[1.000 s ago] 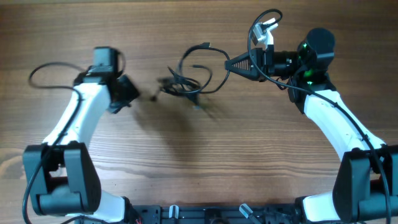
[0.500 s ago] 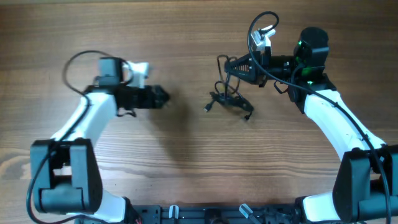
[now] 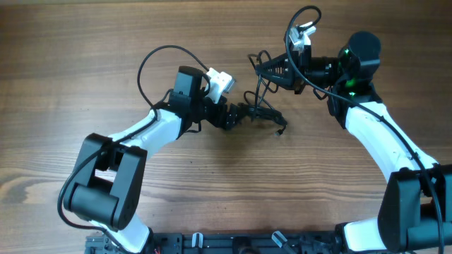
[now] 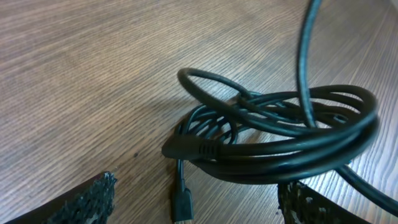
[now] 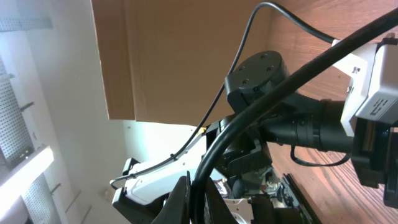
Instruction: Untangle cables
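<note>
**Cable Bundle Status**

Overhead: the cables lay bundled on the table. One strand rose to the right gripper, and the left gripper sat at the bundle's edge.
Left wrist: the fingers stood apart, flanking the bundle.
Right wrist: the fingers were clamped on a strand.

Overhead: looks straight down on table | Left wrist: close, low over cables, also at overhead's centre | Right wrist: tilted sideways, facing left arm across table.
</note>
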Action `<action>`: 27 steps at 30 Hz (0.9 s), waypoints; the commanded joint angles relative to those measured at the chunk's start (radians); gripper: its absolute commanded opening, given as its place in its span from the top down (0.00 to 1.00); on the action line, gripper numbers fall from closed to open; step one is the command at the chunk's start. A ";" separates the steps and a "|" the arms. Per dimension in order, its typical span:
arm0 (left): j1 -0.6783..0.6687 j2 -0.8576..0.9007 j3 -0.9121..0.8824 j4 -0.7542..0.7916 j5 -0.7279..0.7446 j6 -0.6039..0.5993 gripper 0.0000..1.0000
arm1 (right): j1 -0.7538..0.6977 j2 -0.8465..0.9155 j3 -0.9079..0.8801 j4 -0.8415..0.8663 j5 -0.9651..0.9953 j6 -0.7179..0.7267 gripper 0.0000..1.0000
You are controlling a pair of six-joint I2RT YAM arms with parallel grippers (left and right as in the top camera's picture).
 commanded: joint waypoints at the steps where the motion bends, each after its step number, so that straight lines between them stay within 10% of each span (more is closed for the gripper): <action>1: -0.019 0.023 -0.006 0.017 -0.007 0.001 0.13 | -0.002 -0.005 0.014 0.007 -0.009 0.003 0.96; 9: -0.116 0.131 -0.005 0.289 -0.241 -0.141 0.16 | -0.003 -0.005 0.014 0.007 -0.017 0.004 0.96; 12: -0.116 0.177 -0.005 0.334 -0.253 -0.190 0.47 | -0.003 -0.005 0.014 0.007 -0.017 0.003 0.96; 14: -0.108 0.179 -0.005 0.310 -0.270 -0.190 0.85 | -0.003 -0.005 0.014 0.006 -0.017 -0.032 0.96; 22: 0.068 0.167 -0.005 -0.022 -0.509 -0.326 0.81 | -0.054 -0.005 0.014 -0.017 -0.013 -0.174 0.96; 27: 0.209 0.163 -0.005 -0.166 -0.554 -0.412 0.80 | -0.151 -0.005 0.014 -0.410 0.045 -0.510 0.96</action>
